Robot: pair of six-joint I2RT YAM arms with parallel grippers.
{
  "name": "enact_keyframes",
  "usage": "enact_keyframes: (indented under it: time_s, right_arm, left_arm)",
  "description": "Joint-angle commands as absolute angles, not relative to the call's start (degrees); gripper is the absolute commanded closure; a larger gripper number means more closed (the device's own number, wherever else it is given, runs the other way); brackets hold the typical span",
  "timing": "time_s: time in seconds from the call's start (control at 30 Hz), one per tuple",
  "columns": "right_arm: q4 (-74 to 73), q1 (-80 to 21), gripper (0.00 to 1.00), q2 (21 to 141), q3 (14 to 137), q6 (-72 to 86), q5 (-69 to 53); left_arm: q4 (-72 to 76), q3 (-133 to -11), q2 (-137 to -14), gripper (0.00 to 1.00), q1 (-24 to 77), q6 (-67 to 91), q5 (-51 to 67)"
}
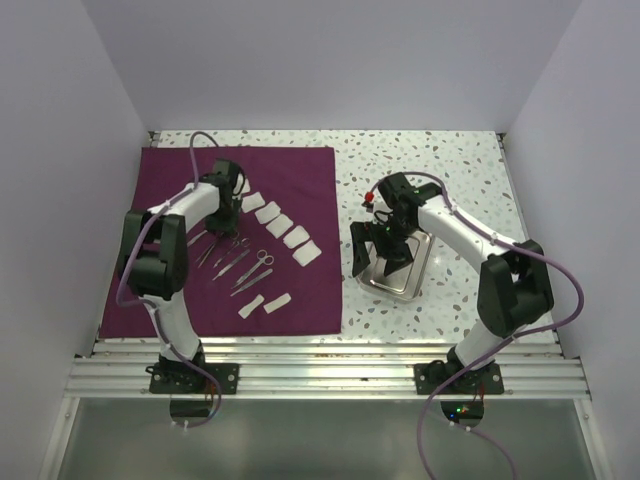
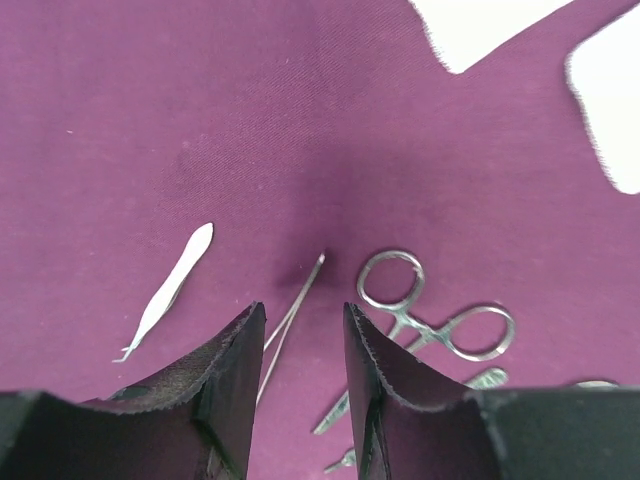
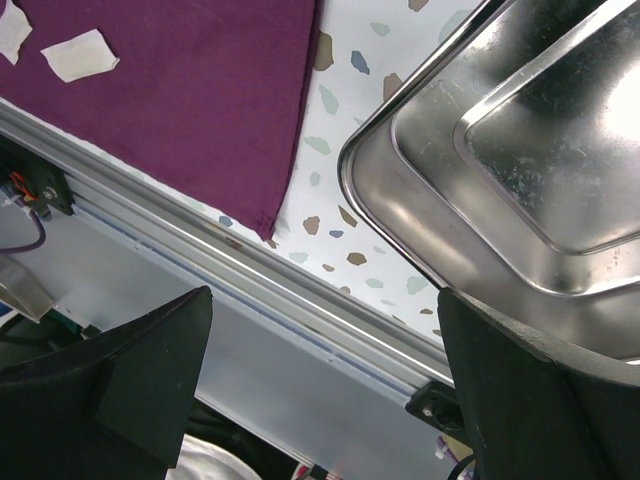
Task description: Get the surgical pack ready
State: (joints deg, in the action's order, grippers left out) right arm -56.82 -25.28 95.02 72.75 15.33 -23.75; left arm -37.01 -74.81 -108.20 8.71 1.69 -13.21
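1. Top view: your maroon cloth (image 1: pixel 290 175) lies spread flat on the left half of the bench (image 1: pixel 450 170). The instruments (image 1: pixel 243 262) sit loose on it in a cluster. The gauze pads (image 1: pixel 283 226) run in a slanted row just beside them, with two more pads nearer the arm bases. The steel tray (image 1: pixel 400 291) stands apart on the bare bench, to the right of the cloth, and looks empty. Your left claw (image 1: pixel 228 212) hangs over the far end of the instruments. Your right claw (image 1: pixel 376 258) straddles the tray's left corner.
2. Left wrist view: the left claw (image 2: pixel 300 370) has its jaws apart and grips nothing. Thin tweezers (image 2: pixel 296 312) lie on the cloth in line with the gap, with ring-handled scissors (image 2: pixel 432 322) just to one side. I cannot tell whether a finger touches the tweezers.
3. Right wrist view: the right claw (image 3: pixel 320 385) is spread wide and holds nothing. The steel tray (image 3: pixel 370 200) lies just beyond one finger, and the part of it you can see is bare. A corner of the maroon cloth (image 3: pixel 200 100) and two gauze pads show beyond.
4. My reading: you are near the start. The cloth is laid out, but nothing is in the tray. You likely have yet to load the instruments and gauze, set the tray on the cloth and fold the bundle.
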Motion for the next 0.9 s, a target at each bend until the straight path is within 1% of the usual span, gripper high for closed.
enact_keyframes:
  time_s: [0.0, 0.1, 0.17, 0.2, 0.23, 0.3, 0.4, 0.57, 0.67, 0.77, 0.83, 0.87]
  right_arm:
    - [-58.5, -25.2, 0.01, 95.1, 75.1, 14.1, -25.1]
    - [-58.3, -25.3, 0.01, 95.4, 74.7, 14.2, -25.3]
    - [-58.3, -25.2, 0.01, 95.7, 75.0, 14.3, -25.3]
    - [-58.3, -25.2, 0.01, 95.8, 75.1, 14.2, -25.3]
    - [-58.4, -25.3, 0.01, 95.9, 75.2, 14.3, -25.2]
    - [-58.4, -25.3, 0.01, 96.2, 75.8, 14.3, -25.2]
    - [-58.2, -25.2, 0.01, 96.6, 75.9, 14.6, -25.4]
    - [-58.0, -25.2, 0.01, 96.4, 75.6, 14.9, -25.2]
    - [-57.9, -25.2, 0.01, 96.2, 75.2, 15.1, -25.4]
    - [-57.7, -25.2, 0.01, 96.2, 75.5, 15.6, -25.7]
    - [-57.3, -25.2, 0.01, 96.2, 75.8, 16.2, -26.0]
    - [-57.0, -25.3, 0.01, 96.1, 76.0, 16.5, -26.1]
  left_arm:
    - [-36.5, -77.6, -109.4, 0.59, 7.2, 0.3, -12.9]
    - [-36.8, -78.3, -110.7, 0.6, 6.9, 0.3, -12.7]
    - [-36.9, -78.3, -111.2, 0.63, 6.9, 0.3, -12.3]
    - [-37.0, -78.2, -111.2, 0.65, 6.9, 0.3, -12.2]
    - [-37.0, -78.0, -111.3, 0.7, 6.9, 0.3, -12.7]
    - [-37.0, -77.9, -111.4, 0.76, 6.7, 0.3, -12.7]
    - [-36.9, -77.8, -111.4, 0.8, 6.5, 0.3, -12.0]
    - [-36.7, -77.0, -111.6, 0.82, 6.5, 0.3, -10.2]
    - [-36.6, -76.6, -112.1, 0.86, 6.3, 0.3, -9.2]
    - [-36.9, -76.9, -111.8, 0.92, 6.2, 0.9, -9.5]
    - [-37.9, -77.8, -111.1, 0.99, 6.2, 1.9, -10.7]
    - [-38.7, -78.4, -110.8, 1.0, 6.2, 2.6, -11.2]
